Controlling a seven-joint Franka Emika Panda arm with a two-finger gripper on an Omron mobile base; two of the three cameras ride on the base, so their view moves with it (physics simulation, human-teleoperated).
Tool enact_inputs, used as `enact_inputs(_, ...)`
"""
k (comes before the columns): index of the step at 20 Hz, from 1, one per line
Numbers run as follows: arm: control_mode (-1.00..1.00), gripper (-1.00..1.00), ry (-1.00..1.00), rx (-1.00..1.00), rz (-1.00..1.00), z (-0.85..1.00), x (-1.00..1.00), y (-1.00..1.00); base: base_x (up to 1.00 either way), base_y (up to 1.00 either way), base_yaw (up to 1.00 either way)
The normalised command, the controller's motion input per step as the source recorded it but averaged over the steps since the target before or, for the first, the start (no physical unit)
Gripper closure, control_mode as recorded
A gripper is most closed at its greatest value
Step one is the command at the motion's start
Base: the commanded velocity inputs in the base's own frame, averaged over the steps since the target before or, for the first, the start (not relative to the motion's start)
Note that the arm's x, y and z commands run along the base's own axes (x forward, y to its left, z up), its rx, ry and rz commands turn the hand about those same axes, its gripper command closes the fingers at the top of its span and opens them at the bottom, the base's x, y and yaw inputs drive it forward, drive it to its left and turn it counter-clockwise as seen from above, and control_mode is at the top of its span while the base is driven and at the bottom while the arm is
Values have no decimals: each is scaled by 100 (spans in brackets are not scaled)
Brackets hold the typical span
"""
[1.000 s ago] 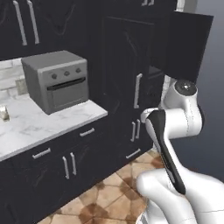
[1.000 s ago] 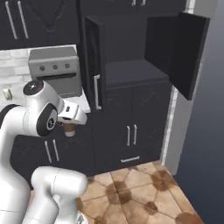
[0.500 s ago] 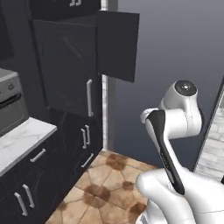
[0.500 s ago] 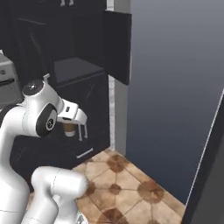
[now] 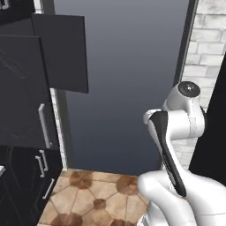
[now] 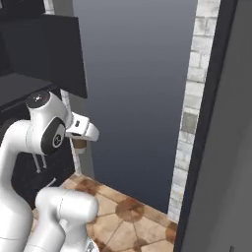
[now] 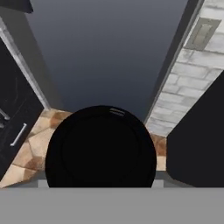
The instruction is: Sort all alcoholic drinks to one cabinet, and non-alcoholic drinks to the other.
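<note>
Swinging right with the base, both base views have left the toaster oven behind for a plain grey wall panel (image 5: 128,88), while the gripper (image 6: 78,143) stays clamped on the black-lidded paper cup (image 7: 100,146), carried in front of that panel toward its cabinet.

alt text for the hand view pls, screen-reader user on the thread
A round black cup lid, seen from above, sits close to the camera at the bottom centre. Beyond it is a large plain grey surface, with a dark cabinet front on the left, a pale brick wall on the right, and brown tiled floor below.
</note>
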Motion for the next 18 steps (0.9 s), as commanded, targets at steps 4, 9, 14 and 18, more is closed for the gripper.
enact_inputs(4,100,100,0,0,0,0,0,0,84,0,-34)
enact_inputs(9,100,100,0,0,0,0,0,0,63,0,-18)
enact_inputs(14,100,100,0,0,0,0,0,0,2,13,14)
enact_inputs(18,100,100,0,0,0,0,0,0,2,24,44)
